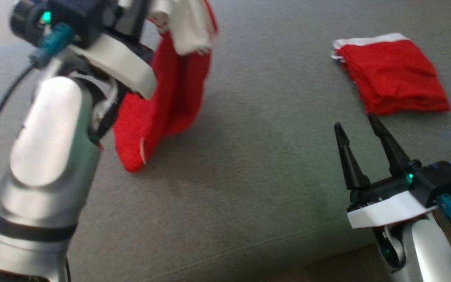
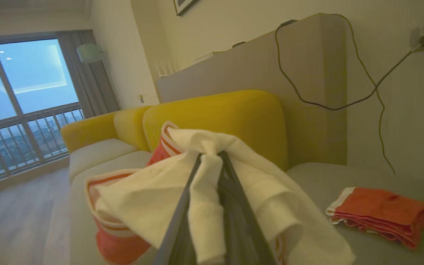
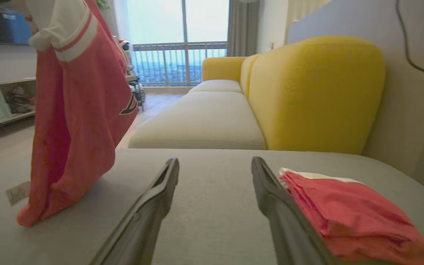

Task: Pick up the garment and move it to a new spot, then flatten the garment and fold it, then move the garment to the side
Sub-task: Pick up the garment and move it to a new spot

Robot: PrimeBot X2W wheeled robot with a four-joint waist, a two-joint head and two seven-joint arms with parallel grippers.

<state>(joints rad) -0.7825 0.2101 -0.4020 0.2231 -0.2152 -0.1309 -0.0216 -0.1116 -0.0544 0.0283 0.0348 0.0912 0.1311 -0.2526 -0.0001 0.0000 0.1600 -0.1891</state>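
The garment (image 1: 163,102) is red with white trim and hangs in a long bunch from my raised left arm at the upper left of the head view. Its lower end touches the grey cushion (image 1: 257,176). In the left wrist view my left gripper (image 2: 210,156) is shut on a gathered fold of the garment's white part (image 2: 149,198). The right wrist view shows the garment (image 3: 79,110) hanging at the left with a small tag near its bottom. My right gripper (image 1: 354,120) stands open and holds nothing, low at the right, well apart from the garment.
A folded red garment (image 1: 394,74) with a white edge lies on the cushion just beyond my right gripper's fingertips. A yellow backrest (image 3: 315,92) rises behind the cushion. More pale seat cushions (image 3: 212,117) run toward a window. Cables hang on the wall (image 2: 377,95).
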